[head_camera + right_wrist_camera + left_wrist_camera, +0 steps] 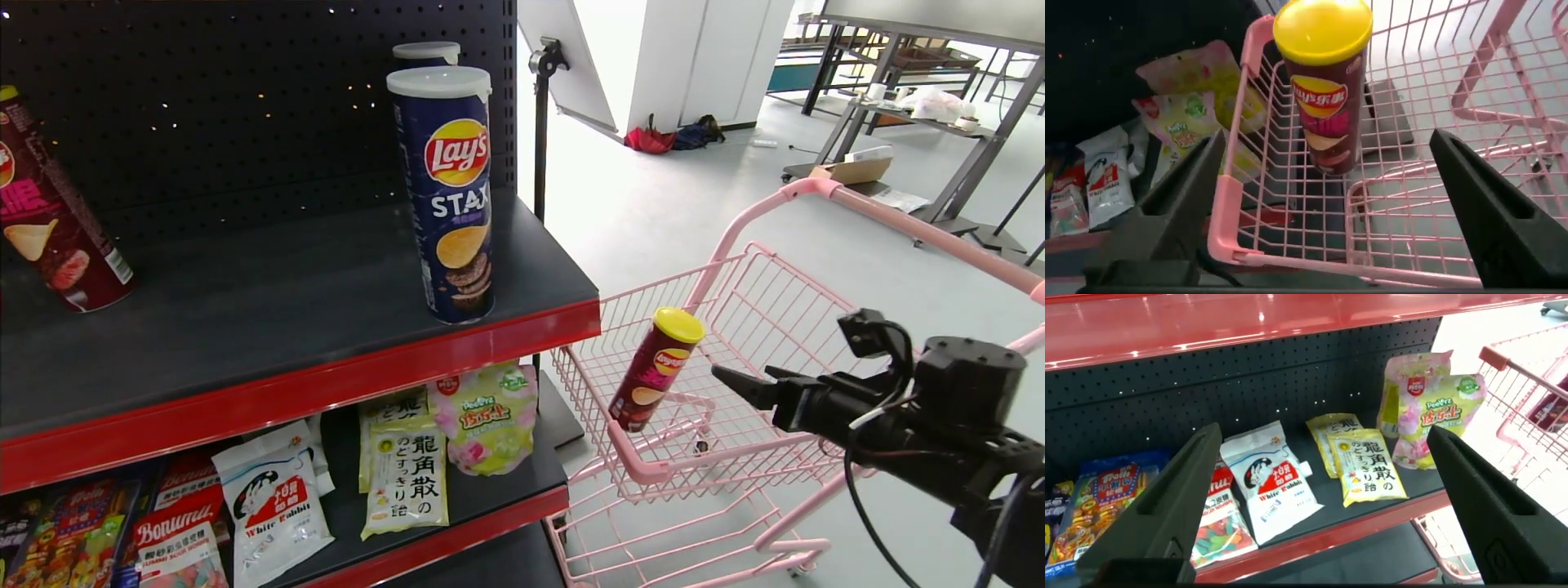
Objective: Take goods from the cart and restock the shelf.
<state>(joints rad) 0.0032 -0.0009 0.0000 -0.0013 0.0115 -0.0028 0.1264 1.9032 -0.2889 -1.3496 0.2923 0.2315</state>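
Note:
A dark red chips can with a yellow lid (655, 380) (1323, 98) leans inside the pink cart (653, 469) (1229, 212), in the corner nearest the shelf. My right gripper (739, 377) (1327, 139) is open and level with the can, a short way off, its fingers pointing at it with nothing between them. On the upper shelf board (245, 302) a tall blue chips can (453, 196) stands at the right end, with another (426, 53) behind it. My left gripper (1323, 431) is open and empty, facing the lower shelf.
A dark red can (53, 220) stands tilted at the upper shelf's left end, with bare board between it and the blue can. The lower shelf holds snack bags: white (1270, 490), yellow (1368, 465), pink-green (1433, 416). A light stand pole (539, 122) rises beside the shelf.

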